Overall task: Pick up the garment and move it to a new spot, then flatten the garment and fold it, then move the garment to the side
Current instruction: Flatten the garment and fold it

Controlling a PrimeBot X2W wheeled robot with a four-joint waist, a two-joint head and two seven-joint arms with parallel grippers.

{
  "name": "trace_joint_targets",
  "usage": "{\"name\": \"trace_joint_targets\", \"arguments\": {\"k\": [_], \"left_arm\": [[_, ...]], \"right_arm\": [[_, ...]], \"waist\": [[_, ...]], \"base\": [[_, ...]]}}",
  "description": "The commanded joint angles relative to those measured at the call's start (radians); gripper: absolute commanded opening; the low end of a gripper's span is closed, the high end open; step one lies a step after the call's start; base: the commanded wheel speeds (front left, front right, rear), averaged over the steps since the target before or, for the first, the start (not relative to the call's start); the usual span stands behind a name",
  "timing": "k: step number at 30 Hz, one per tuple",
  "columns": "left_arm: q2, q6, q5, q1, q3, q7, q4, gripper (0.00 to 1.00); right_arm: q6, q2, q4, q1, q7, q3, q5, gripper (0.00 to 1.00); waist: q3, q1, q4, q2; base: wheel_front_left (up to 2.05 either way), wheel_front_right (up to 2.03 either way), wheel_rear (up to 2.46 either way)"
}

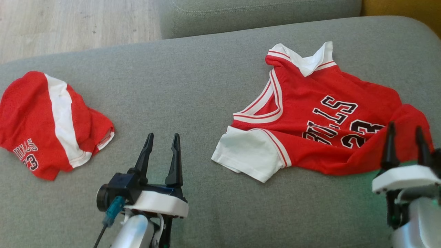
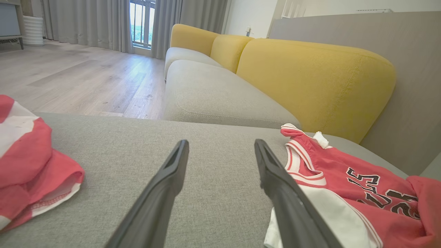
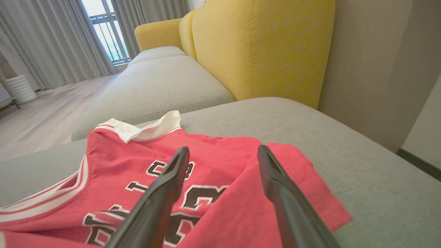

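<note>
A red jersey [image 1: 320,117] with white sleeves and black number 23 lies crumpled on the grey sofa seat [image 1: 193,86], right of centre; its bottom hem is folded over the print. It also shows as the jersey [image 2: 358,186] and the jersey [image 3: 206,179]. My right gripper [image 1: 404,132] is open, just above the jersey's lower right fold, holding nothing. The same right gripper [image 3: 223,153] points over the folded hem. My left gripper [image 1: 162,139] is open over bare cushion, left of the jersey's white sleeve [image 1: 246,151]. In its own view, the left gripper [image 2: 221,144] is empty.
Red shorts [image 1: 48,124] with a white stripe lie bunched at the seat's left end, also seen as the shorts [image 2: 27,172]. Yellow backrests [image 2: 310,79] stand behind the seat. A second grey cushion [image 1: 255,13] and wooden floor [image 1: 69,24] lie beyond.
</note>
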Motion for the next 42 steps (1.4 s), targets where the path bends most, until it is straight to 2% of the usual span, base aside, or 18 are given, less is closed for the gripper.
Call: {"name": "trace_joint_targets", "arguments": {"k": [1,8,14,19,23,28,34,39,40,41,42], "left_arm": [[0.003,-0.001,0.000,-0.015,0.039,-0.010,-0.033,1.00],[0.003,-0.006,0.002,-0.020,0.026,-0.010,-0.038,1.00],[0.003,-0.006,-0.003,-0.035,0.010,-0.010,-0.036,1.00],[0.003,-0.006,-0.012,-0.053,-0.009,-0.010,-0.031,1.00],[0.003,-0.007,-0.020,-0.071,-0.025,-0.010,-0.030,1.00],[0.003,-0.004,-0.030,-0.083,-0.038,-0.010,-0.031,1.00],[0.003,-0.002,-0.043,-0.103,-0.062,-0.010,-0.034,1.00],[0.003,0.000,-0.048,-0.117,-0.077,-0.010,-0.034,1.00],[0.003,0.000,-0.049,-0.119,-0.078,-0.010,-0.034,1.00],[0.003,0.000,-0.050,-0.120,-0.080,-0.010,-0.033,1.00],[0.003,0.000,-0.050,-0.122,-0.082,-0.010,-0.033,1.00]], "right_arm": [[-0.001,-0.007,-0.050,0.014,-0.017,0.048,0.028,1.00],[-0.001,-0.007,-0.111,0.018,0.011,0.114,0.047,1.00],[-0.001,-0.006,-0.094,-0.107,0.124,0.036,-0.010,1.00],[-0.001,-0.006,0.026,-0.307,0.292,-0.175,-0.126,1.00],[-0.001,-0.006,0.132,-0.447,0.430,-0.388,-0.314,1.00],[-0.001,-0.006,0.216,-0.577,0.549,-0.623,-0.540,1.00],[-0.001,-0.006,0.287,-0.677,0.568,-0.823,-0.685,1.00],[-0.001,-0.006,0.319,-0.712,0.560,-0.896,-0.727,1.00],[-0.001,-0.006,0.326,-0.718,0.560,-0.906,-0.729,0.86],[-0.001,-0.006,0.333,-0.723,0.558,-0.914,-0.731,0.32],[-0.001,-0.006,0.340,-0.730,0.548,-0.918,-0.732,0.00]], "waist": [[-0.002,0.0001,-0.002,0.0000],[0.015,0.0001,0.012,0.0000],[0.054,0.0001,0.050,0.0000],[0.096,0.0001,0.095,0.0000],[0.125,0.0001,0.127,0.0000],[0.150,0.0001,0.149,0.0000],[0.177,0.0001,0.169,0.0000],[0.197,0.0001,0.180,0.0000],[0.199,0.0001,0.181,0.0000],[0.202,0.0001,0.182,0.0000],[0.204,0.0001,0.182,0.0000]], "base": [[0.00,0.00,0.00],[0.00,0.00,0.00],[0.00,0.00,0.00],[0.00,0.00,0.00],[0.00,0.00,0.00],[0.00,0.00,0.00],[0.00,0.00,0.00],[0.00,0.00,0.00],[0.00,0.00,0.00],[0.00,0.00,0.00],[0.00,0.00,0.00]]}}
